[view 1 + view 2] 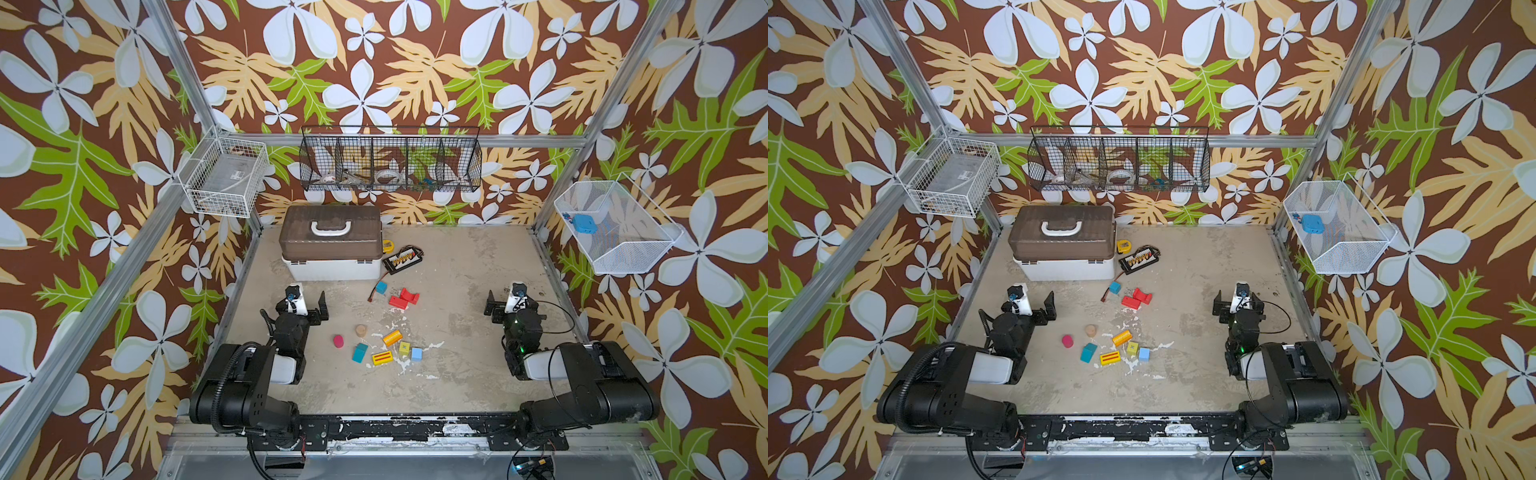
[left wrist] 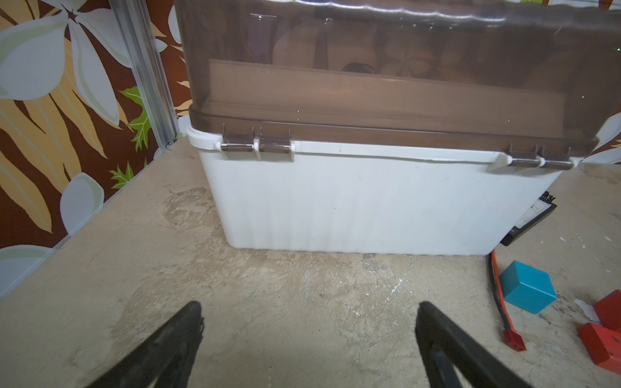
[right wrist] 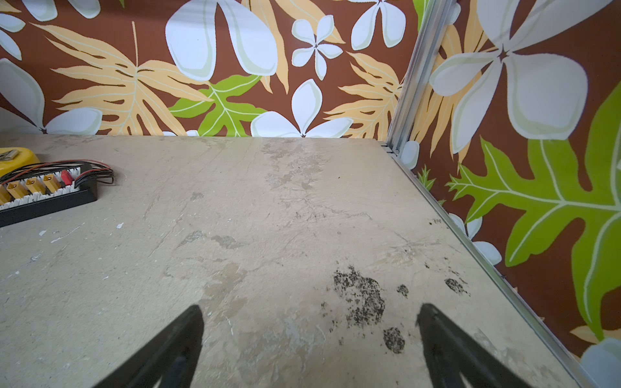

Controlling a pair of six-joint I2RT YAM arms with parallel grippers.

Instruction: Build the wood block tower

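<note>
- Beige, scuffed desk (image 1: 457,291): the widest open room is its right half, bare from the middle out to the metal edge rail (image 3: 441,209). No tower stands anywhere yet, so that flat stretch looks the safest place to build. The flaked white patches near the blocks could seat a base unevenly
- Brown-lidded white case (image 1: 332,245) fills the far left corner, straight ahead of the left gripper (image 2: 309,312); a forward reach there would likely strike its wall
- Left gripper and right gripper (image 3: 309,312) both hover with jaws spread wide and nothing between them, one on each side of the blocks; two arms reaching for the middle together could collide
- Black connector board (image 1: 402,259) lies just beside the case, and its red wire (image 2: 498,295) trails down next to the teal cube (image 1: 381,286) and the red blocks (image 1: 403,298); a grasp there could snag the wire and drag things along
- The wood blocks (image 1: 382,357) of the nearer cluster lie loose at mid-desk, close together; wide jaws coming down on one may shove its neighbours
- Pink cylinder (image 1: 338,340), tan cylinder (image 1: 360,330) and orange cylinder (image 1: 392,337) are round and may roll off if nudged
</note>
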